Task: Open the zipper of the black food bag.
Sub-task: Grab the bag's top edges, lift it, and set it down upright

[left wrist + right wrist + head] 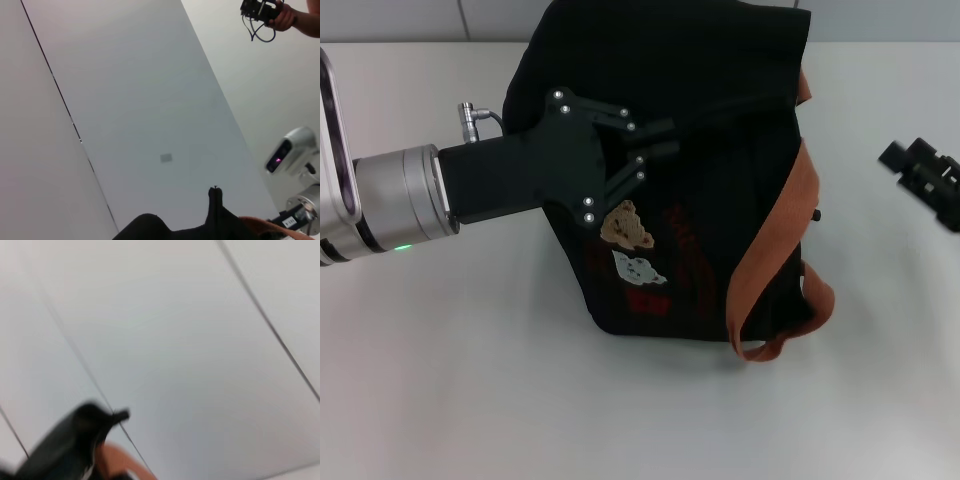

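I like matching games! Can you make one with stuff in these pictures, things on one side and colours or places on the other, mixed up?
Things:
1. bag
2. handles
3. left claw
4. right claw

Colours or places:
A. orange-brown
B. far off at the right edge of the table, away from the bag
C. black, with little bear patches
D. reaching over the bag's top

Pairs: 1-C, 2-A, 3-D, 4-B
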Action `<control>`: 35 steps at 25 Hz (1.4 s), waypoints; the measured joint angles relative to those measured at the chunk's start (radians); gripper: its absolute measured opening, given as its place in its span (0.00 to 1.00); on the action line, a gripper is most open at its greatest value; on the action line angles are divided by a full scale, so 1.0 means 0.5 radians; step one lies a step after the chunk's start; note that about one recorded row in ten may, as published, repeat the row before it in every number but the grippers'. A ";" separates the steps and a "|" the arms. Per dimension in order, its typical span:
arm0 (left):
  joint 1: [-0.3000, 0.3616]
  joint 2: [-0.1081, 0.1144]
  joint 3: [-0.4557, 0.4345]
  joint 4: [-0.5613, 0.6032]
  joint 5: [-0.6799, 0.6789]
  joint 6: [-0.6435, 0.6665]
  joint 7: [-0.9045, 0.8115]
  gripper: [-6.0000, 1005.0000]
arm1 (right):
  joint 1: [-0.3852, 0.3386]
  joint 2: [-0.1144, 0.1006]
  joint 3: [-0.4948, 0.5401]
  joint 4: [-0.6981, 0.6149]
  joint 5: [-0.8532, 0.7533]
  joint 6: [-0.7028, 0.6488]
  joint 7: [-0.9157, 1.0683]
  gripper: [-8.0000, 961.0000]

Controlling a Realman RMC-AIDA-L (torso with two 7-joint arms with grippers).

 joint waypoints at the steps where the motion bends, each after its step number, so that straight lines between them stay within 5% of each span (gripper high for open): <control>1: 0.004 -0.002 0.011 -0.001 -0.023 0.001 0.012 0.09 | 0.008 -0.007 -0.003 -0.019 -0.001 -0.002 0.149 0.76; 11: 0.007 -0.005 0.023 -0.051 -0.078 0.025 0.073 0.09 | 0.142 -0.098 -0.257 -0.087 -0.025 -0.321 1.143 0.76; 18: 0.012 -0.005 0.027 -0.108 -0.094 0.089 0.140 0.09 | 0.201 -0.099 -0.284 -0.129 -0.019 -0.458 1.367 0.74; 29: -0.002 -0.005 0.063 -0.127 -0.097 0.117 0.176 0.09 | 0.307 -0.077 -0.294 -0.127 -0.020 -0.359 1.461 0.55; 35: -0.008 -0.005 0.064 -0.128 -0.100 0.112 0.178 0.09 | 0.315 -0.076 -0.346 -0.125 -0.022 -0.333 1.478 0.55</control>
